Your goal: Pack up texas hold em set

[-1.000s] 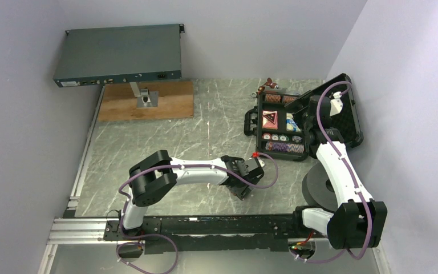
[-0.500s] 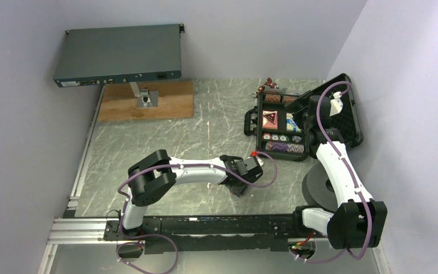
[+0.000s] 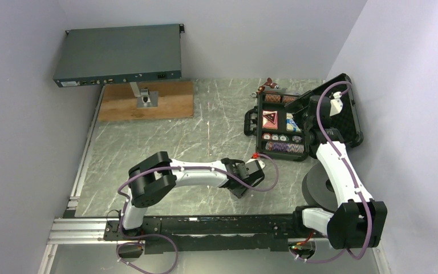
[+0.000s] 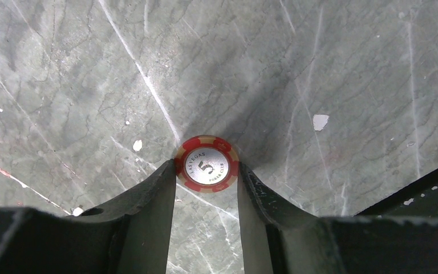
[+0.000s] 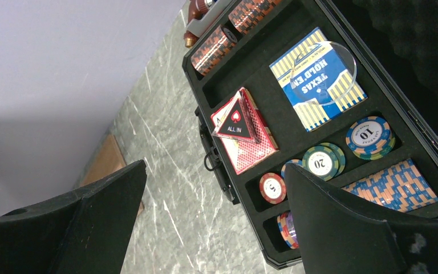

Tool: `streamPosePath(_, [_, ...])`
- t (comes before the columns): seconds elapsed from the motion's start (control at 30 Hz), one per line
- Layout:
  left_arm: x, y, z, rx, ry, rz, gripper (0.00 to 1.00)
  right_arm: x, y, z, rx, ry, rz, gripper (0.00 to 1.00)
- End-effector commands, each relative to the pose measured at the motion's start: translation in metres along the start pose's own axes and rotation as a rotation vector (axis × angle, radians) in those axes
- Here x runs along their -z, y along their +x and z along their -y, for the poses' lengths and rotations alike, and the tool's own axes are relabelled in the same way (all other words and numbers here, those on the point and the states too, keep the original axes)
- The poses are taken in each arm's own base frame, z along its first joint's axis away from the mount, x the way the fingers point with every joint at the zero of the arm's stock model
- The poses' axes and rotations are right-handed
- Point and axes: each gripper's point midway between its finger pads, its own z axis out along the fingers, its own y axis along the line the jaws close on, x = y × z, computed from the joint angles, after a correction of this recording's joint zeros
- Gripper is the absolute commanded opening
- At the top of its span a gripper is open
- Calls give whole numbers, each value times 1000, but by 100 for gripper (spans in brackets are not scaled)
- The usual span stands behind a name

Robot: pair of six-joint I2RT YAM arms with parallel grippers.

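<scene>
A red poker chip (image 4: 207, 167) marked 5 lies flat on the grey marble table, and my left gripper (image 4: 207, 169) is shut on it, one finger touching each side of its rim. In the top view my left gripper (image 3: 240, 189) is low over the table, in front of the case. The black case (image 3: 260, 114) lies open at the right, its lid (image 3: 349, 111) up. Its foam tray (image 5: 251, 63) holds a blue card deck (image 5: 317, 85), a red deck under a triangular ALL IN piece (image 5: 235, 123) and several chips (image 5: 321, 161). My right gripper (image 5: 215, 165) hangs open above the case.
A grey-blue rack box (image 3: 120, 54) stands on a post over a wooden board (image 3: 171, 103) at the back left. A red-handled tool (image 3: 269, 85) lies behind the case. A dark round disc (image 3: 318, 185) sits by the right arm. Walls close in at the left, back and right.
My left gripper's fingers have closed in onto the red chip, and the left wrist has shifted slightly toward the near edge. The right arm has not moved.
</scene>
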Motion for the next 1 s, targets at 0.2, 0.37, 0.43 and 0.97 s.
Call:
streamPosePath(0.2, [15, -33, 2, -29, -42, 123, 40, 7, -14, -17, -10, -48, 39, 94])
streamPosePath(0.37, [19, -41, 2, -41, -48, 147, 39, 7, -15, -18, -9, -49, 41, 94])
streamPosePath(0.43, [21, -44, 2, -45, -50, 156, 40, 7, -17, -20, -9, -51, 45, 94])
streamPosePath(0.97, [107, -71, -73, 21, -107, 300, 91, 17, -36, -34, 105, -89, 101, 95])
